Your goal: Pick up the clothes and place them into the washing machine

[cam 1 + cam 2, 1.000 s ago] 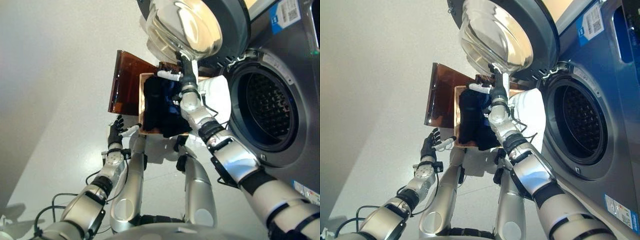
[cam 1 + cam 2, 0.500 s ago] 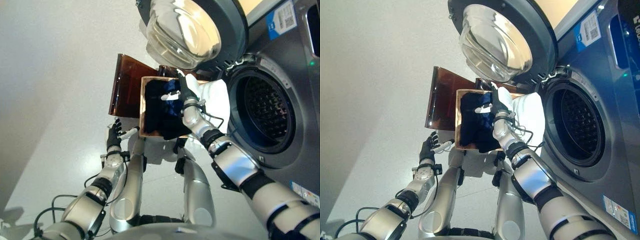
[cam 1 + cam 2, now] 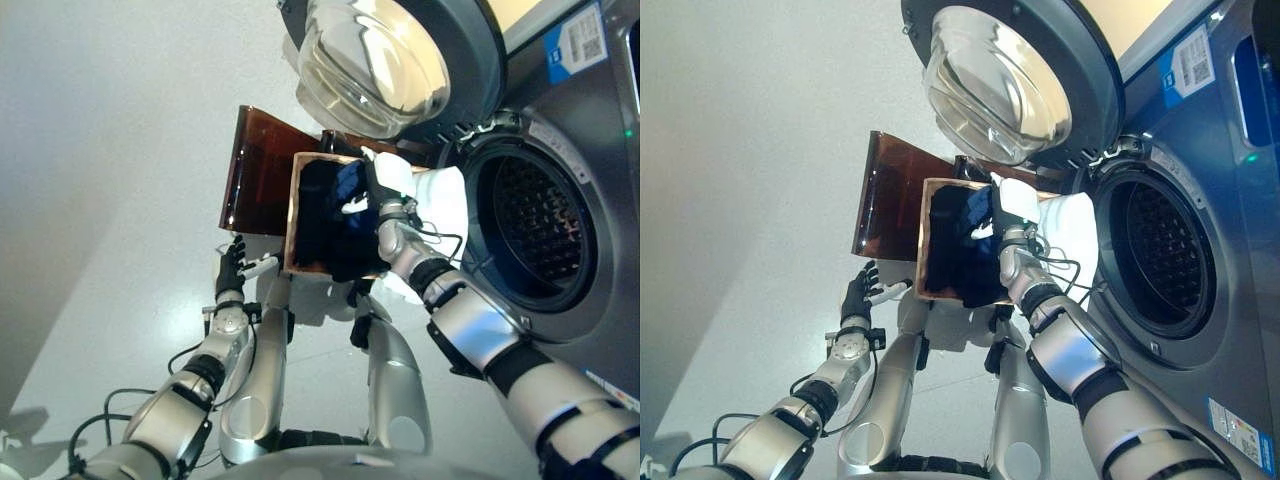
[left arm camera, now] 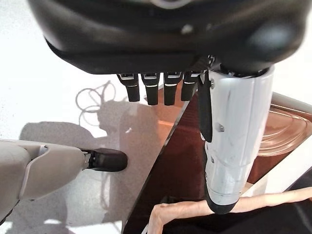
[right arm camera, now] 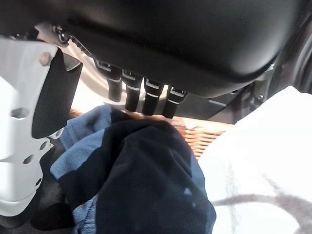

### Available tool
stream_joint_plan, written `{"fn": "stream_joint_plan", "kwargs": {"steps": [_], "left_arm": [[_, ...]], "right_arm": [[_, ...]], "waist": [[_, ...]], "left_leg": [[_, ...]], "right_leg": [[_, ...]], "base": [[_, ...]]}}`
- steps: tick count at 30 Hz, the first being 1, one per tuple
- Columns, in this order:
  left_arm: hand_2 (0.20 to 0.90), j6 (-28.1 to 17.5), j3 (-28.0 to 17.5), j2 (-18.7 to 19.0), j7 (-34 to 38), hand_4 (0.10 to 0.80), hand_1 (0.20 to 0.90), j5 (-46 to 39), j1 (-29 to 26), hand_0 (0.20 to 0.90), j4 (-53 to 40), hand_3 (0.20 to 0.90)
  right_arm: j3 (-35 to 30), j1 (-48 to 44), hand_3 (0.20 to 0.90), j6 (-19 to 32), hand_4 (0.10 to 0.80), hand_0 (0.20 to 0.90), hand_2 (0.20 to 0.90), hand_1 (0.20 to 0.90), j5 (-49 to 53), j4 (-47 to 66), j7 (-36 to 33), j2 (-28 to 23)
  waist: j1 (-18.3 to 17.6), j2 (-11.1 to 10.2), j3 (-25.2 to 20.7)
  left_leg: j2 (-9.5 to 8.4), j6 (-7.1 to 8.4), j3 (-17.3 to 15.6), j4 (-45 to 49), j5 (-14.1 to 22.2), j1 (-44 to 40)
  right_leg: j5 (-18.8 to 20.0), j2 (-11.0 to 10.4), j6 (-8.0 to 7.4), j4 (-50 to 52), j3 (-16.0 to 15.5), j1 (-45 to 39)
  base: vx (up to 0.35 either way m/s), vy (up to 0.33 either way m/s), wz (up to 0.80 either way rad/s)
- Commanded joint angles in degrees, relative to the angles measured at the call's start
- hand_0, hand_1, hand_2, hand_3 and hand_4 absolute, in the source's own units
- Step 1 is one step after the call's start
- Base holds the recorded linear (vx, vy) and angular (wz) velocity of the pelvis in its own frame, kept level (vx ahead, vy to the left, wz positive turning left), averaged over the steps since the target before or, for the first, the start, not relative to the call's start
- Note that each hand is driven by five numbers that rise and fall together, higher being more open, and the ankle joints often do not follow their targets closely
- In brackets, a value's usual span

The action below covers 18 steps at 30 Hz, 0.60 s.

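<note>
The right hand (image 3: 378, 200) reaches over dark clothes (image 3: 325, 220) in the basket (image 3: 291, 228) mid-frame, fingers straight, holding nothing. The left hand (image 3: 232, 268), lower left, is loose and empty.

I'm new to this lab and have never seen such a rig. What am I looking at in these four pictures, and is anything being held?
A humanoid robot stands at a washing machine with its round door open. The two wide pictures come from the robot's head camera; the two close ones from its wrists. On the floor stands a brown basket of dark clothes, with white cloth beside it. The right hand reaches into the basket, open above a blue and dark garment, not gripping it. The left hand hangs open beside the basket, empty.
</note>
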<state>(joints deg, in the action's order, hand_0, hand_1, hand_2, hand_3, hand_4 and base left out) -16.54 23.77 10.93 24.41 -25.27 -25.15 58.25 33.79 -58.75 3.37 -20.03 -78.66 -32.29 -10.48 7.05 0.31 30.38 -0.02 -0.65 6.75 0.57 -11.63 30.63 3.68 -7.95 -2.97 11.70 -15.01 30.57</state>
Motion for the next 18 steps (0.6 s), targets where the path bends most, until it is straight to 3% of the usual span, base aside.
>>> {"fn": "stream_joint_plan", "kwargs": {"steps": [1,18], "left_arm": [[0.9,-1.48,1.0,-1.01,1.45,0.8,0.9,0.91,-0.59,0.9,-1.04,0.9],[0.9,-2.0,-0.49,-0.74,2.97,0.8,0.9,0.03,-0.42,0.9,1.92,0.9]], "right_arm": [[0.25,-0.87,0.9,-3.49,0.8,0.9,0.9,0.9,-1.72,-3.26,-0.13,-4.64],[-1.03,2.97,0.9,-0.85,0.8,0.9,0.9,0.9,-0.88,6.87,-3.41,-1.71]], "waist": [[0.47,0.94,-0.58],[-1.32,-0.75,-0.58]], "left_leg": [[-0.13,3.15,-1.6,2.05,2.74,1.9],[-0.02,2.72,-2.74,2.66,3.92,-0.86]], "right_leg": [[1.69,-5.17,-3.7,-3.19,1.24,-2.42],[1.7,-5.19,-3.86,-3.2,2.23,-4.5]], "base": [[0.0,0.0,0.0],[0.002,0.002,0.01]]}}
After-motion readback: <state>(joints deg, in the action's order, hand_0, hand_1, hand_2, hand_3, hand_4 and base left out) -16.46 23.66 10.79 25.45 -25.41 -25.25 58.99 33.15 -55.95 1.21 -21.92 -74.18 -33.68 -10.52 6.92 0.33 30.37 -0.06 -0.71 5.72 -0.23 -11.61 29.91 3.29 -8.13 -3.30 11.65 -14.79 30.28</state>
